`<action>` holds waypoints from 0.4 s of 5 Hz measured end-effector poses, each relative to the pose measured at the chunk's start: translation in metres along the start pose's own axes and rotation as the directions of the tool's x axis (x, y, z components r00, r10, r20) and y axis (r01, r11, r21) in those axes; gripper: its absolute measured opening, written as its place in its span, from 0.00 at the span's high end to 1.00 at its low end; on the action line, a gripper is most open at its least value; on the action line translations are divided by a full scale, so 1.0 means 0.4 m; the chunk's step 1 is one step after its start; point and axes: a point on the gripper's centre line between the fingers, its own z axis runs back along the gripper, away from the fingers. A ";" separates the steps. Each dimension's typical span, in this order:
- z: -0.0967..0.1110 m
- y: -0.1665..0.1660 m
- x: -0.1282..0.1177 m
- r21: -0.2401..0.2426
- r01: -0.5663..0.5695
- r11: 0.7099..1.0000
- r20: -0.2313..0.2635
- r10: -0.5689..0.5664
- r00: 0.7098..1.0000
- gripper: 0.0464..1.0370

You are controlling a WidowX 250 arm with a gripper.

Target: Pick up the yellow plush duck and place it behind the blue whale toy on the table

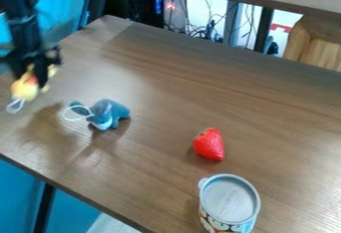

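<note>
Gripper [33, 77] holds yellow toy [25, 89] beneath it.

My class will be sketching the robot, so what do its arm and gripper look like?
The arm is black and fairly slim, with an uneven, blocky outline. The gripper is black too, angular, with small dark parts jutting from its side and narrow fingers. I can't make out any cables or markings.

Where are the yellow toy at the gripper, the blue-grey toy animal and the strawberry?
Yellow toy [25, 88]: camera view, point on its body.
Blue-grey toy animal [119, 111]: camera view, point on its body.
Strawberry [210, 145]: camera view, point on its red side.
</note>
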 end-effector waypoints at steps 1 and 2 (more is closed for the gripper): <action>0.044 -0.107 0.043 -0.024 0.153 0.988 0.014 -0.153 0.988 0.66; 0.049 -0.132 0.097 0.013 0.234 0.972 -0.003 -0.234 0.972 0.67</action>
